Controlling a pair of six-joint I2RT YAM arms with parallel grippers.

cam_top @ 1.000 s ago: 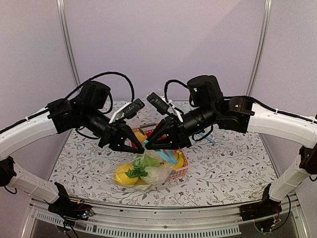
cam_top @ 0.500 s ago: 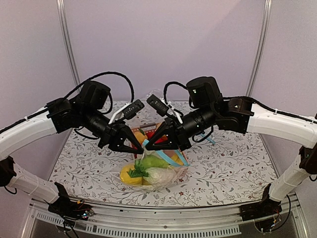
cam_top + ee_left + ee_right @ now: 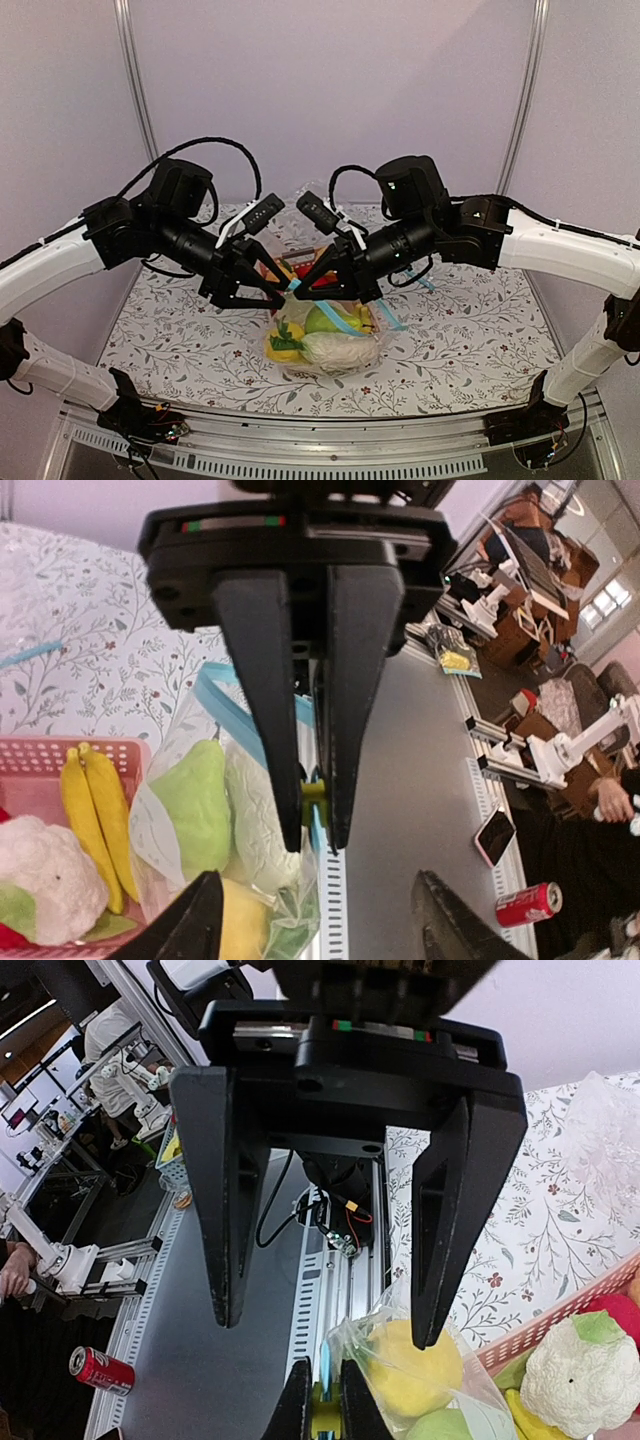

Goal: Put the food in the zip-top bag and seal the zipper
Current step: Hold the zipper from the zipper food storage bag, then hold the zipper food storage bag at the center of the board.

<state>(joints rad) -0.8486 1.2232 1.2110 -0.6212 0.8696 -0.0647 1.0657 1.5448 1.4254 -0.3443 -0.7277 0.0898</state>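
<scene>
The zip-top bag [image 3: 322, 342] sags below my two grippers with the food inside it: a yellow lemon [image 3: 281, 346], a green fruit [image 3: 325, 320] and a white piece [image 3: 342, 351]. My right gripper [image 3: 298, 286] is shut on the light-blue zipper [image 3: 236, 706], pinching it at a yellow-green slider [image 3: 325, 1422]. The right wrist view shows those jaws [image 3: 323, 1375] closed on the strip. My left gripper [image 3: 283, 298] stands open just left of the bag's mouth, nothing between its fingers [image 3: 205, 915]. Whether the bag's bottom rests on the table I cannot tell.
A pink basket [image 3: 40, 755] behind the bag holds a white cauliflower [image 3: 45, 865] and a banana bunch [image 3: 85, 800]. Crumpled clear plastic [image 3: 310, 195] lies at the back. A loose light-blue strip [image 3: 420, 282] lies to the right. The table's front rail [image 3: 330, 435] is close below the bag.
My left gripper has opened and let go of the bag's edge. The bag has shifted right, now held by the right gripper alone.
</scene>
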